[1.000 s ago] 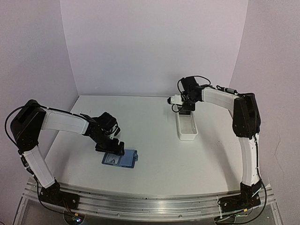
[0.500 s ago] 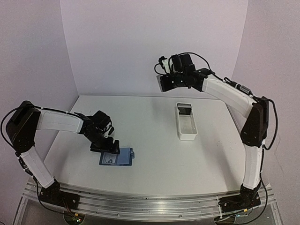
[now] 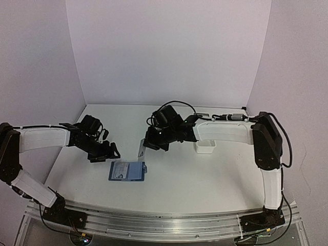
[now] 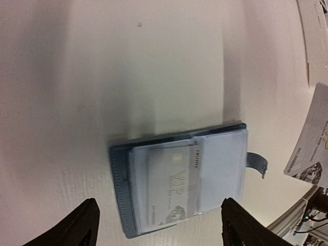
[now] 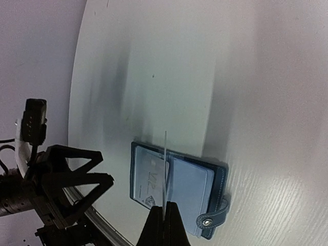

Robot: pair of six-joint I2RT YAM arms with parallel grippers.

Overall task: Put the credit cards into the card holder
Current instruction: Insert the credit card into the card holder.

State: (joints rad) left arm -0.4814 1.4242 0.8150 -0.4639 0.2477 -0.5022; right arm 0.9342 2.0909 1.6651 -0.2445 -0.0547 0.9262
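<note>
We log a white table [image 3: 205,177]. Its top is matte, and a faint wood grain shows in the right wrist view. Three plain walls close it in: the back wall [image 3: 164,51], the left wall [image 3: 36,61] and the right wall [image 3: 300,61]. All are pale with a lilac cast. A ribbed aluminium rail [image 3: 154,224] runs along the table's near edge. The light is even and diffuse. We note soft, blurred shadows on the tabletop.

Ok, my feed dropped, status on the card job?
Left claw open, clear of the card holder. Right claw shut on a credit card, upright, close by. Holder lies open, one card pocketed. Nothing between them.
</note>
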